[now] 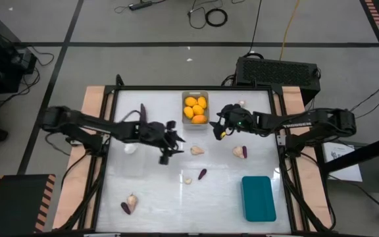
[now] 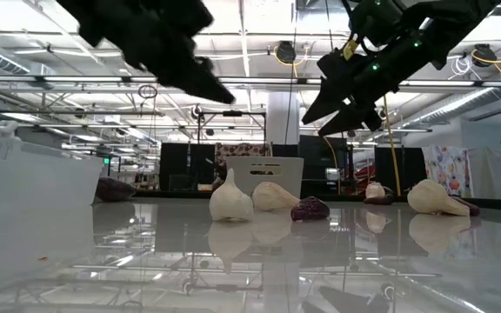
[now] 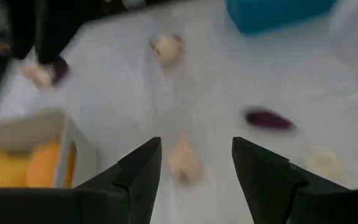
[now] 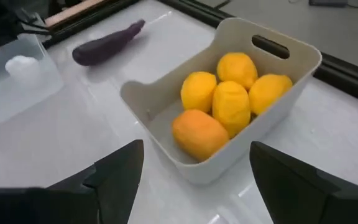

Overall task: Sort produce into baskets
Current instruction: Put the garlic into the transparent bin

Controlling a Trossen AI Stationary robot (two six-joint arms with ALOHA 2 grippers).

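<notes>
Nearest the low camera we see a pale, garlic-like bulb (image 2: 231, 200) resting on the glossy white table (image 2: 250, 261), with a dark purple eggplant-like piece (image 2: 310, 209) just beside it. From above, we count five yellow-orange rounded fruits (image 1: 195, 109) packed together in the small grey rectangular plastic bin (image 1: 184, 97) at the far middle of the table; they look dimpled and matte, one more orange than the rest. The teal-blue rectangular bin (image 1: 258, 197) sits near the right front corner. The clear transparent bin (image 4: 23, 68) shows in the right wrist view with a whitish bulb inside, and a long dark purple eggplant (image 4: 107, 43) lies on the table between it and the grey bin.

The left gripper (image 1: 171, 141) hangs above the table centre, its fingers (image 3: 138, 180) about half open and holding nothing; directly beyond them lies a beige bulb (image 3: 184, 163), with a small purple piece (image 3: 269, 119) farther off. The right gripper (image 1: 221, 125) hovers just beside the grey bin, jaws well apart and empty. Another bulb paired with a purple piece (image 1: 240, 152) rests right of centre, and a similar pair (image 1: 129, 203) lies near the left front.
</notes>
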